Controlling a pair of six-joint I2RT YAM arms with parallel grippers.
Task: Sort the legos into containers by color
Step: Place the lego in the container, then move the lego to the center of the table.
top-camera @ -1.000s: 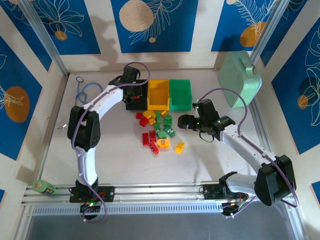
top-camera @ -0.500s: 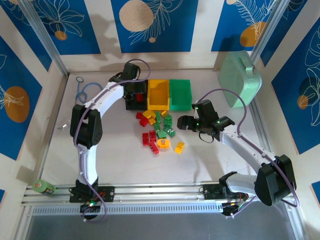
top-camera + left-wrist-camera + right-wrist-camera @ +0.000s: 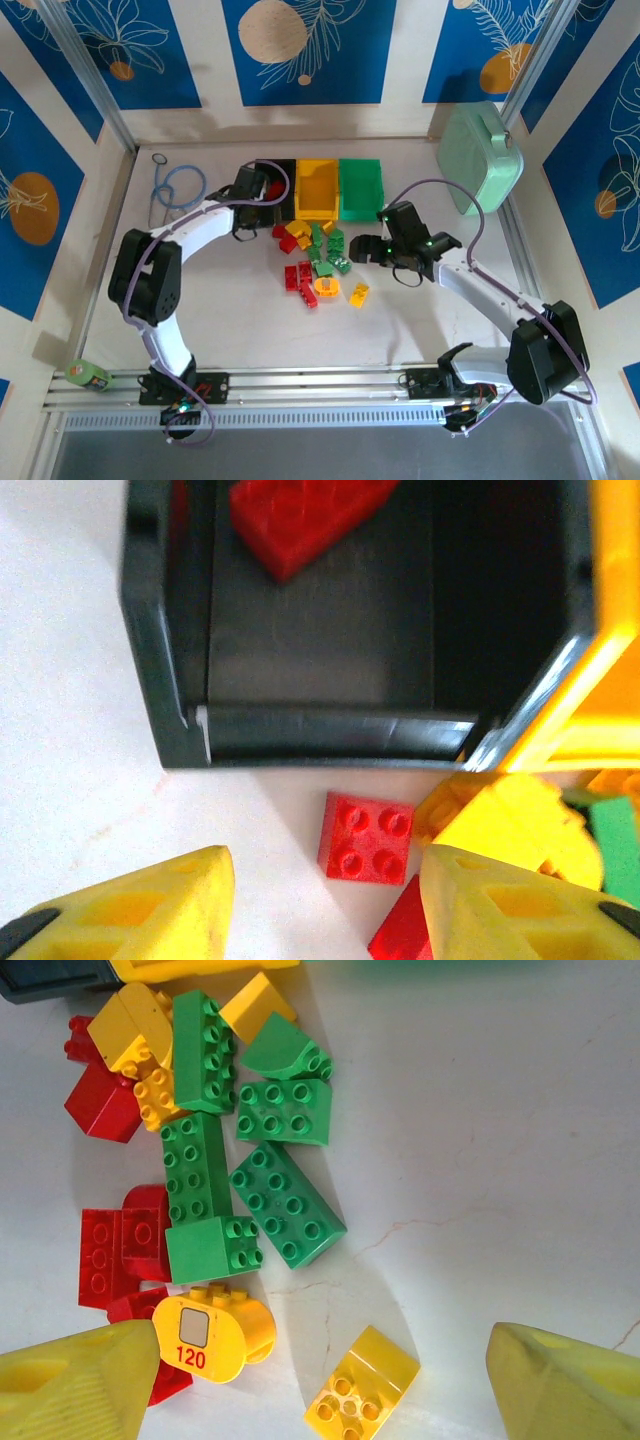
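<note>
Barely begun, I'd say: one red brick (image 3: 300, 520) lies in the black bin (image 3: 180, 730), the yellow bin (image 3: 300, 190) and green bin (image 3: 362, 163) look empty, the other legos (image 3: 318, 262) sit heaped on the desk (image 3: 230, 300) before them, and both arms' jaws are open, holding nothing.
</note>
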